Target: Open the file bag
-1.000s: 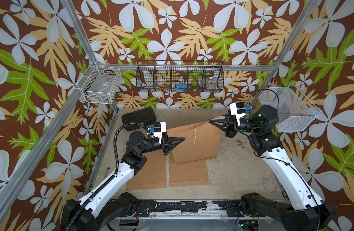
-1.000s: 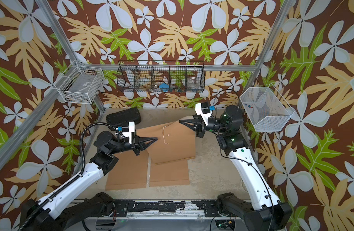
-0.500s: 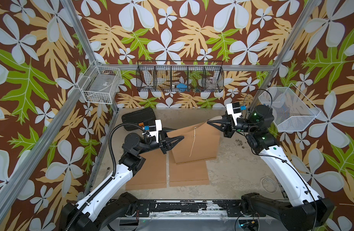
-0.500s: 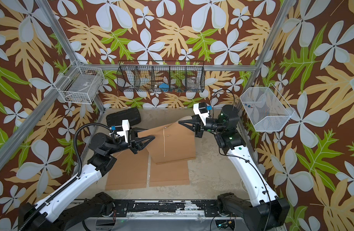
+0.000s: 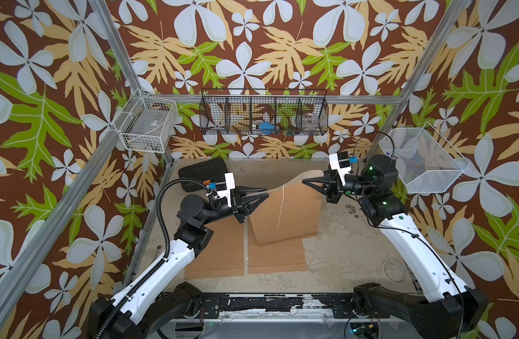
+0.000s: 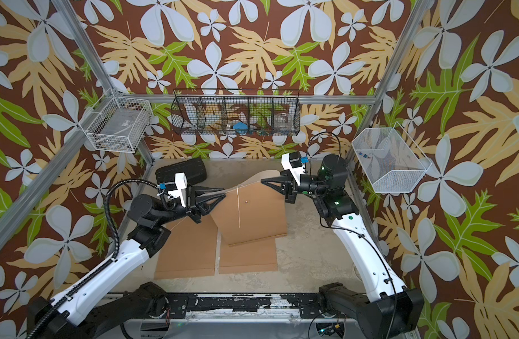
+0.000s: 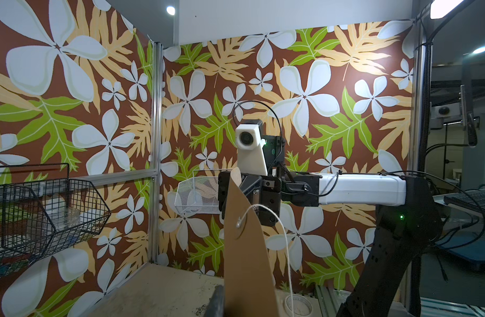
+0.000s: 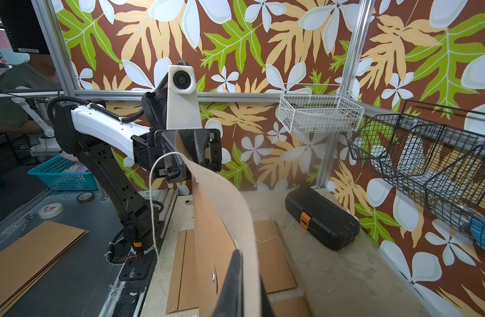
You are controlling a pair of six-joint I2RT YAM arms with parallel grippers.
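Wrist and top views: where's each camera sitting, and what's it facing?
Top views: high at the front, looking down at the table; left arm, right arm, left tool and right tool, both on the bag.
Left wrist: on the left arm, facing across at the right arm; own fingertip shows.
Right wrist: on the right arm, facing the left arm; own fingertip shows.
Shared: both wrist views show the flap and string.

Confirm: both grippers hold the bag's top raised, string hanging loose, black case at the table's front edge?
No: the case lies at the back edge of the table, as both top views show. The rest stands: left gripper and right gripper hold the top of the bag raised, string hanging loose.
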